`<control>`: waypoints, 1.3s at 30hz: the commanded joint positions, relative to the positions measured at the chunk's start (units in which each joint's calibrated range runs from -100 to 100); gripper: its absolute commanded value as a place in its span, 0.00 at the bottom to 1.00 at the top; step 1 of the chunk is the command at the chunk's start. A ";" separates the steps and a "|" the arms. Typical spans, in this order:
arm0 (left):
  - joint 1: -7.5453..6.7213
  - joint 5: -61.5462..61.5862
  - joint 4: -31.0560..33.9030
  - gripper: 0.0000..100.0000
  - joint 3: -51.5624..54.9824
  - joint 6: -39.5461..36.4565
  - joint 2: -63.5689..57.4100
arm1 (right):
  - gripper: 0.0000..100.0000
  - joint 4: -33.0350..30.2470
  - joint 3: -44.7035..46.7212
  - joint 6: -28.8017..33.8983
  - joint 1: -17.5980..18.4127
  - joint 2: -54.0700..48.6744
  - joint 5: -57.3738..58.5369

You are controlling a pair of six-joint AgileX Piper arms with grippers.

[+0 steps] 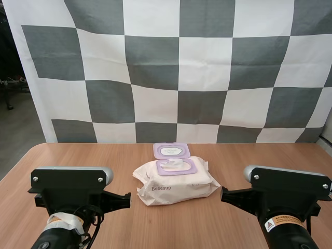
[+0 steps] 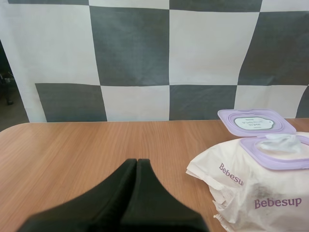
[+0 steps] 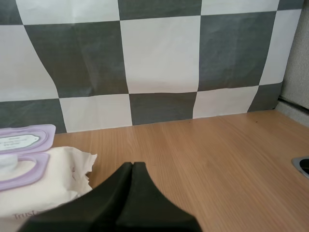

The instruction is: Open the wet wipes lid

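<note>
A pack of wet wipes point(image 1: 176, 182) lies at the middle of a wooden table point(image 1: 78, 155), its purple lid point(image 1: 171, 151) flipped open toward the far edge and a white wipe point(image 2: 282, 141) showing in the opening. The left gripper point(image 2: 137, 163), fingers pressed together into one dark wedge, points across bare table beside the pack's left end. The right gripper point(image 3: 132, 166), likewise pressed together and holding nothing, sits near the pack's right end.

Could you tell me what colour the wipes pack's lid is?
Pale lilac plastic flip lid, clearest in the left wrist view.
</note>
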 commanded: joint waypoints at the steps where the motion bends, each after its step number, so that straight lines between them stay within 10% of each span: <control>1: 0.00 -0.12 0.14 0.00 0.00 0.01 0.00 | 0.00 -1.01 0.00 -5.33 0.74 0.00 0.59; 39: -0.57 -0.67 0.31 0.00 0.00 0.22 0.00 | 0.00 -0.38 0.00 -5.21 2.07 0.00 0.52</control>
